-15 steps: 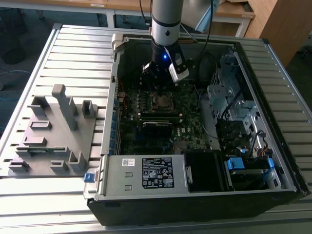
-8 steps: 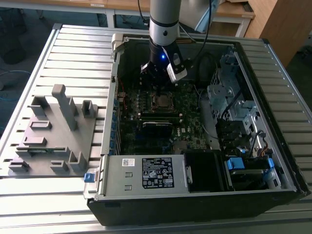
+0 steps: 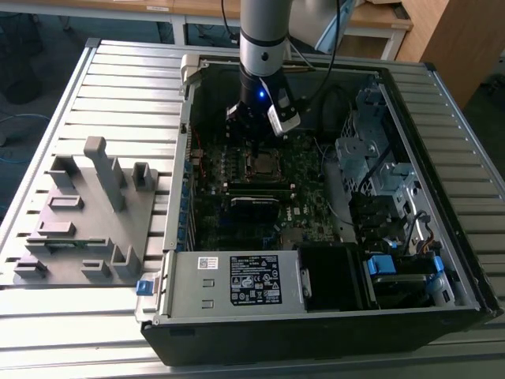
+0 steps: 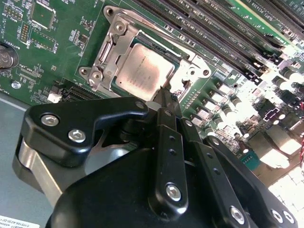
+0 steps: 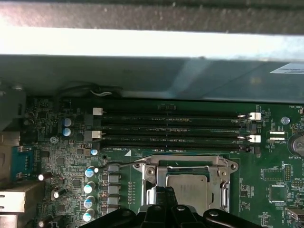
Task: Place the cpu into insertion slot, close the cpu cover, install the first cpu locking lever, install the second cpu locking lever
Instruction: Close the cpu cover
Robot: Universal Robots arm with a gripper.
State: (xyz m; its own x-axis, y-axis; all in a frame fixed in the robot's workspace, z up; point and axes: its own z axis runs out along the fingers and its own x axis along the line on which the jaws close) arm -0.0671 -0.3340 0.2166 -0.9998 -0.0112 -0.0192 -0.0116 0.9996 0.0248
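The cpu (image 4: 142,71) lies flat in the insertion slot (image 3: 261,163) on the green motherboard, its dull silver top showing. The cpu cover (image 4: 110,47) is folded down around it, and the chip shows through the cover's square opening. In the first wrist view the cpu (image 5: 187,186) and the cpu cover (image 5: 154,178) lie just ahead of the fingers. A thin wire locking lever (image 5: 110,165) runs along the socket's side that faces the memory slots. My gripper (image 4: 164,95) is shut, with its tip at the cover's edge and nothing seen between the fingers. It hangs right over the socket (image 3: 254,142).
Long black memory slots (image 5: 171,128) run beside the socket. A row of capacitors (image 5: 89,187) stands near it. The open computer case holds a power supply (image 3: 237,280) in front and a drive cage (image 3: 371,158) on the exterior view's right. A grey fixture (image 3: 87,213) lies on the table.
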